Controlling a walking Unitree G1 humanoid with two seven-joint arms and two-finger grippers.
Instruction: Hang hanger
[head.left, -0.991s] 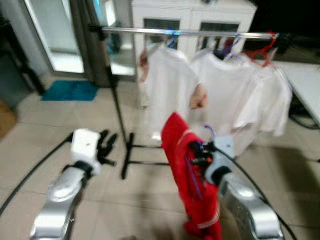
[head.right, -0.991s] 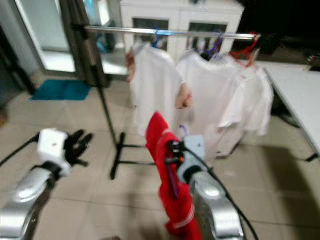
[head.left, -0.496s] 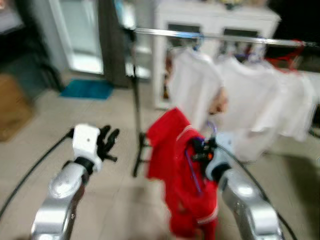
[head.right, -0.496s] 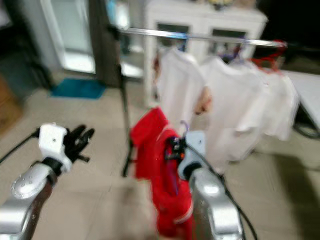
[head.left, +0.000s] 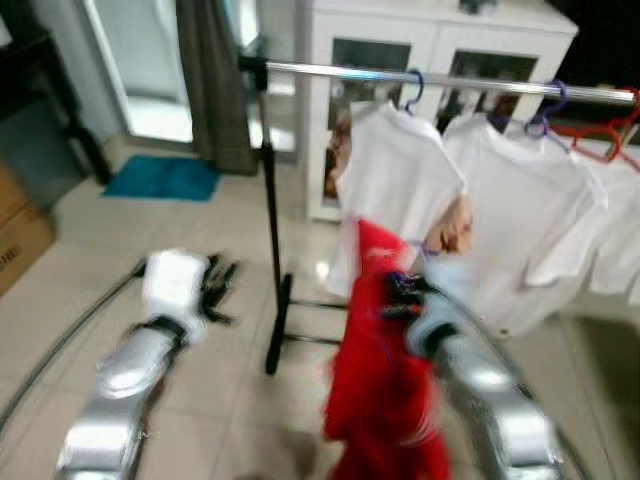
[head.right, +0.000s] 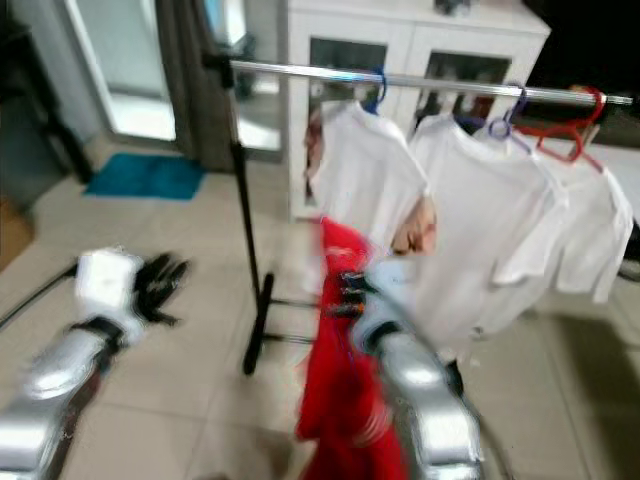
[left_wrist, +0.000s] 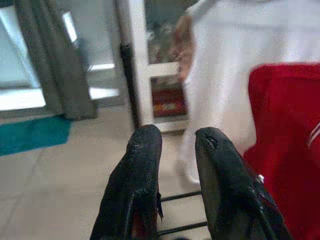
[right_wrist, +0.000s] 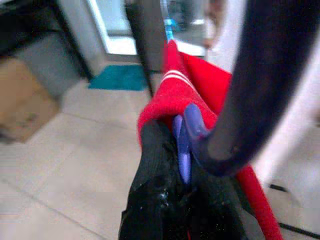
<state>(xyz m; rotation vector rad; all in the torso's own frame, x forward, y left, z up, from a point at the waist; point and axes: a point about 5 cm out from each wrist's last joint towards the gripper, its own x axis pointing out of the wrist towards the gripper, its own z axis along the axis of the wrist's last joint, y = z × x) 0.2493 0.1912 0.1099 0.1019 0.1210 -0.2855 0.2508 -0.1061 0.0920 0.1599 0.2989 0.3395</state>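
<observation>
A purple hanger (right_wrist: 183, 141) carries a red garment (head.left: 385, 400). My right gripper (head.left: 402, 297) is shut on the hanger's neck, low in front of the rack. The silver clothes rail (head.left: 450, 78) runs across above and beyond it. White shirts (head.left: 395, 175) hang there on blue and purple hangers, and a red hanger (head.left: 600, 145) with a white shirt hangs at the far right. My left gripper (head.left: 218, 288) is raised on the left, away from the rack. Its fingers (left_wrist: 145, 165) stand slightly apart with nothing between them.
The rack's black upright pole (head.left: 270, 230) and its floor foot stand between my two arms. Behind the rail is a white cabinet (head.left: 440, 35). A grey curtain (head.left: 210, 85), a teal mat (head.left: 165, 178) and a cardboard box (head.left: 18, 238) lie to the left on the tiled floor.
The whole view has swung and blurred, so the camera moved; the rack now looks nearer. My right gripper keeps its hold on the hanger, and the red garment swings below it.
</observation>
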